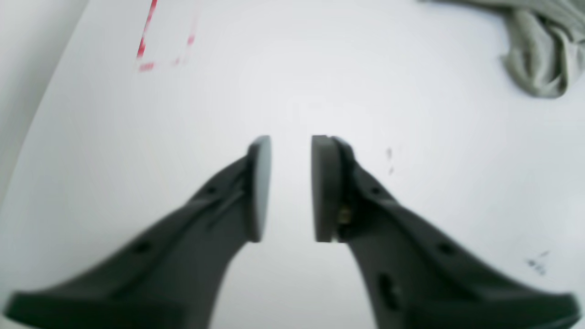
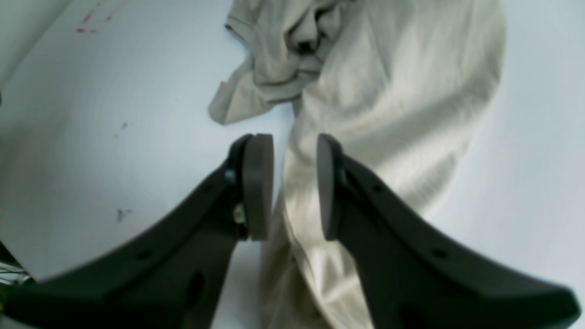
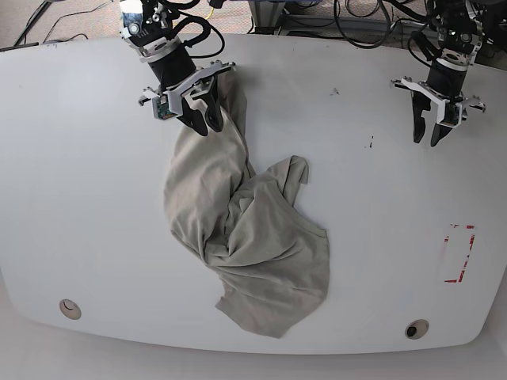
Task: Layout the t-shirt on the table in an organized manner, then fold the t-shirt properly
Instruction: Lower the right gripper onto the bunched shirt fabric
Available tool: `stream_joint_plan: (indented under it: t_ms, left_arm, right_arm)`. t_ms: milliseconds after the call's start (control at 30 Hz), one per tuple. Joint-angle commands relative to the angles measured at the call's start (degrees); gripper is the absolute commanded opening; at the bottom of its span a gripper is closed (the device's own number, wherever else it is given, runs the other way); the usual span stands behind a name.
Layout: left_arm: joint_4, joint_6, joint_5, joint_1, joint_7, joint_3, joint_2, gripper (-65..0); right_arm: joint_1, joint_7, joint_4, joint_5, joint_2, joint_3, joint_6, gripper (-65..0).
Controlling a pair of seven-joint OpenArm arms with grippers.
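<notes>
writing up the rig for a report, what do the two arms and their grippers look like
Both match. Each gripper, left and right, has two dark grey, nearly black, curved plastic fingers with small round holes. The fingers end in plain tips of the same dark colour. In the base view, a white bracket sits above each gripper, the wrist segments are black, and black cables run along both arms.
</notes>
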Motion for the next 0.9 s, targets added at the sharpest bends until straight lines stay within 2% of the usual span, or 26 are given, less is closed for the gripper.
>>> stream_joint_plan:
  t_ms: [0, 100, 200, 400, 500, 600, 867]
  left_arm:
    - [1.0, -1.22, -1.0, -0.13, -1.43, 0.32, -0.64, -39.0]
    - [1.0, -2.72, -0.82, -2.15, -1.43, 0.76, -0.64, -34.9]
    - [1.0, -3.33, -0.82, -3.12, -1.43, 0.85, -0.55, -32.8]
    - [1.36, -3.42, -0.82, -3.2, -1.43, 0.94, -0.55, -32.1]
    - [1.36, -3.42, -0.73, -3.2, -1.43, 0.94, -0.55, -32.1]
    - [1.36, -3.42, -0.73, -3.2, -1.43, 0.94, -0.55, -32.1]
    - [1.27, -3.51, -0.73, -2.68, -1.43, 0.76, -0.55, -32.4]
  right_arm:
    - [-0.02, 1.0, 1.22, -0.01, 0.3, -0.42, -1.59, -44.1]
    - [1.13, 0.56, 1.22, -0.01, 0.56, -1.13, -2.64, -41.5]
    - [1.57, -3.22, 1.22, -0.01, 0.74, -1.66, -2.82, -38.4]
    - [2.01, -8.5, 1.31, -0.1, 0.92, -2.01, -2.82, -32.0]
    - [2.01, -9.73, 1.31, -0.45, 2.32, -3.24, -2.82, -30.4]
    - [1.83, -9.82, 1.31, -3.52, 3.82, -5.44, -2.82, -31.9]
    - [0.69, -9.99, 1.04, -18.12, 3.64, -10.97, -2.82, -34.7]
